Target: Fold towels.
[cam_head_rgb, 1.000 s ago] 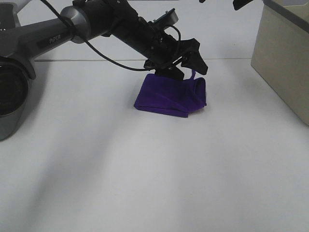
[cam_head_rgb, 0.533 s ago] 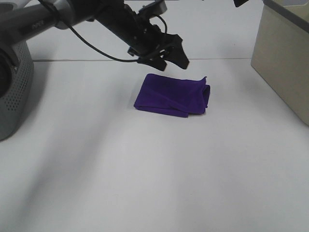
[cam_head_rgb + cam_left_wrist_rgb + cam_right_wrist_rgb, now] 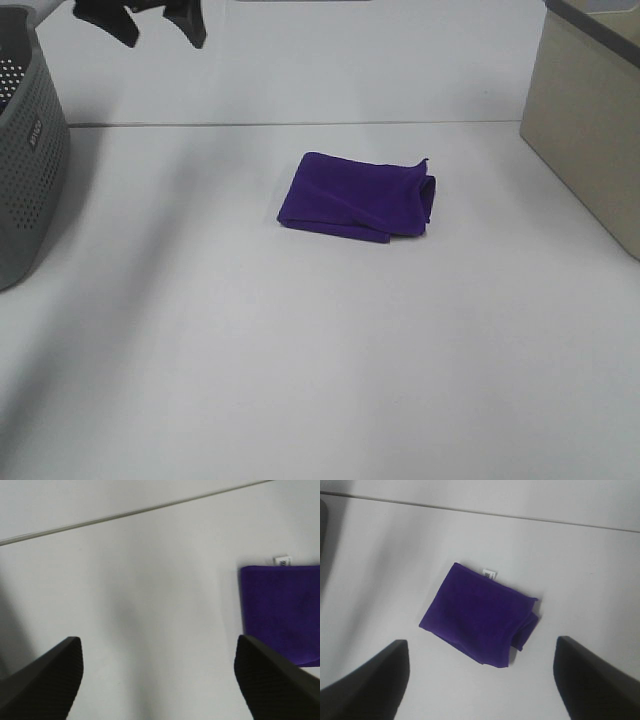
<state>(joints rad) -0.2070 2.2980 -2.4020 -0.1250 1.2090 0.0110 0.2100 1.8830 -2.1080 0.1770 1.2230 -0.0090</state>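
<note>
The deep purple towel point(image 3: 358, 197) lies folded in a compact rectangle on the white table, slightly bunched at its right end. Its small white tag point(image 3: 490, 573) sticks out from one edge. My left gripper point(image 3: 150, 25) hangs high at the top left of the exterior view, far from the towel, open and empty. In the left wrist view, the left gripper point(image 3: 157, 680) frames bare table, with the towel point(image 3: 280, 610) off to one side. My right gripper point(image 3: 480, 680) is open and empty, well above the towel point(image 3: 477, 615). It is out of the exterior view.
A grey perforated basket point(image 3: 30, 170) stands at the table's left edge. A beige box point(image 3: 590, 120) stands at the right. The table's back edge point(image 3: 300, 124) runs behind the towel.
My left gripper has risen from the towel's back edge and pulled away to the upper left. The towel's raised corner has dropped and it lies flat.
</note>
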